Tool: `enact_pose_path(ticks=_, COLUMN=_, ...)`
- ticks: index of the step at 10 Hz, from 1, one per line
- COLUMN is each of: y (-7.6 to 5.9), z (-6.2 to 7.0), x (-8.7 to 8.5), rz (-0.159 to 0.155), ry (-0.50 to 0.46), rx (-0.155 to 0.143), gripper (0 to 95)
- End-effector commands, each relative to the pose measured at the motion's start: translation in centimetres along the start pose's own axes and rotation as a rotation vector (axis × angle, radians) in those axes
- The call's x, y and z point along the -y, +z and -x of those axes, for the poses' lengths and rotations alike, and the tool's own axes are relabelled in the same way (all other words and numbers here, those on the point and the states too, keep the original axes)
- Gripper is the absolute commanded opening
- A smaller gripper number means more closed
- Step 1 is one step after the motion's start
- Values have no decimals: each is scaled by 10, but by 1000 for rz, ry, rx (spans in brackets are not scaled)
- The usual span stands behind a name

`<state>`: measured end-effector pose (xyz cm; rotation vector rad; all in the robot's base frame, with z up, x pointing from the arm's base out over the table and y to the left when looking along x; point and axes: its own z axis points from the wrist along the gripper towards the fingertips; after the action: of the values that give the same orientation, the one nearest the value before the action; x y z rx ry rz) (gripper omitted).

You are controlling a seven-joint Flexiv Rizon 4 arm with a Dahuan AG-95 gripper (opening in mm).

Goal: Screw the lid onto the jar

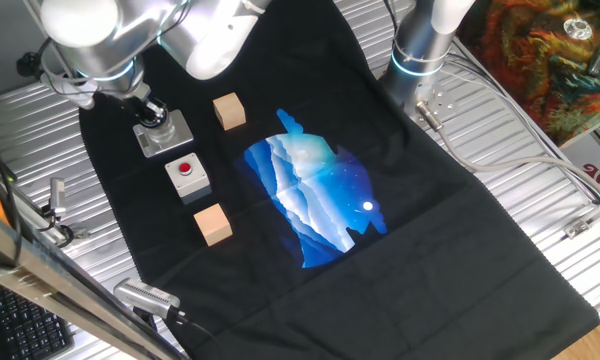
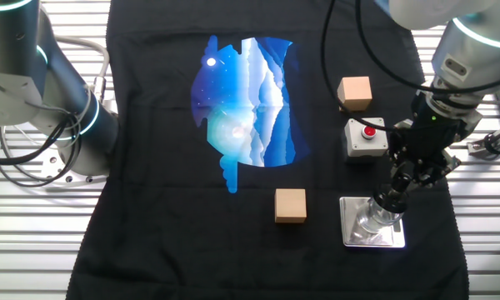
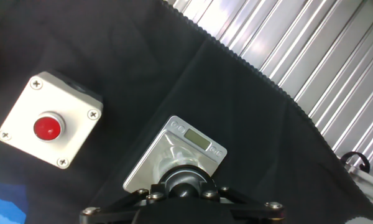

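Observation:
The jar (image 2: 372, 218) is a small clear cylinder standing on a small grey digital scale at the edge of the black cloth. In one fixed view the jar (image 1: 162, 130) stands on the scale (image 1: 179, 135) right under my hand. The black lid (image 3: 185, 182) sits on top of the jar, over the scale (image 3: 168, 146). My gripper (image 3: 184, 190) comes down onto it at a tilt, and its fingers (image 2: 397, 187) are shut around the lid. The lid's rim at the jar's mouth shows below the fingers.
A grey box with a red button (image 1: 188, 176) (image 2: 365, 137) (image 3: 48, 127) stands just beside the jar. One wooden cube (image 2: 355, 92) lies beyond the box, another (image 2: 290, 205) left of the jar. A second arm's base (image 2: 71, 117) stands at the cloth's far side.

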<state>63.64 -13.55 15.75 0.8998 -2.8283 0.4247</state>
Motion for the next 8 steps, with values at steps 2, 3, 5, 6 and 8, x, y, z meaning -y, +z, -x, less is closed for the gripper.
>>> enact_pose_path(ticks=2, y=-8, z=-4, x=2, rz=13, ry=8, rx=13, gripper=0)
enact_pose_path(ticks=3, y=-9, z=-5, x=2, rz=16, ry=12, rx=19, gripper=0)
enact_pose_path(ticks=5, y=-16, z=-5, x=2, rz=38, ry=34, rx=64, gripper=0)
enact_pose_path(ticks=6, y=-18, z=-5, x=3, rz=44, ry=39, rx=79, gripper=0)
enact_pose_path(ticks=8, y=-20, z=-7, x=4, rz=50, ry=44, rx=107, gripper=0)
